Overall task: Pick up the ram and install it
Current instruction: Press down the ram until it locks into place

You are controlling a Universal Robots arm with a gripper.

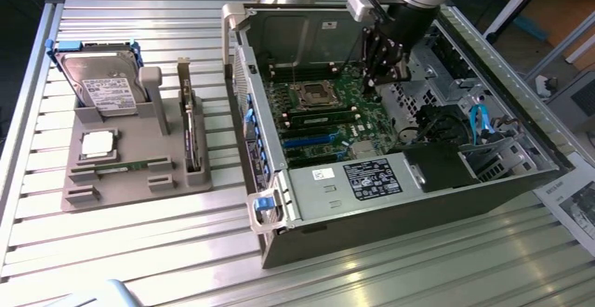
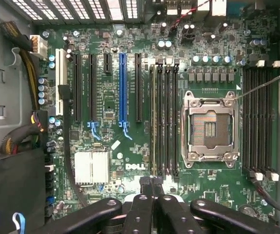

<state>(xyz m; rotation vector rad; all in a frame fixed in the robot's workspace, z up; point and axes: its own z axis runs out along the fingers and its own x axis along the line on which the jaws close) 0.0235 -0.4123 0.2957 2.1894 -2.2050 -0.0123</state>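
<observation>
Exterior view: on the slatted metal counter (image 1: 121, 251) stand one grey holder (image 1: 153, 143) on the exterior view's left and one open computer case (image 1: 400, 213) on its right. The holder carries one hard drive (image 1: 104, 77) at its far end, one square silver processor chip (image 1: 97, 145), one dark card (image 1: 191, 140) standing on edge, and one ram (image 1: 124, 166), a thin green stick lying flat in a slot at the holder's near end.

The single hand (image 1: 380, 81) hangs inside the case above the motherboard (image 1: 325, 112), just beside the one processor socket (image 1: 311, 92). Its fingers are pressed together with nothing between them. The ram being installed stands in a memory slot right by it; the ram in the holder lies outside the case, past the case's left wall and the upright card.

In the wrist view the closed hand (image 2: 152, 187) sits over the board (image 2: 208, 187), at the end of a bank of four memory slots (image 2: 164, 122). A second bank of four (image 2: 259, 122) runs on the other side of the socket (image 2: 210, 127). One blue expansion slot (image 2: 122, 87) stands among black ones.

The case walls close round the hand on four sides, and only the side facing up is open. A narrow strip of counter separates holder and case.
</observation>
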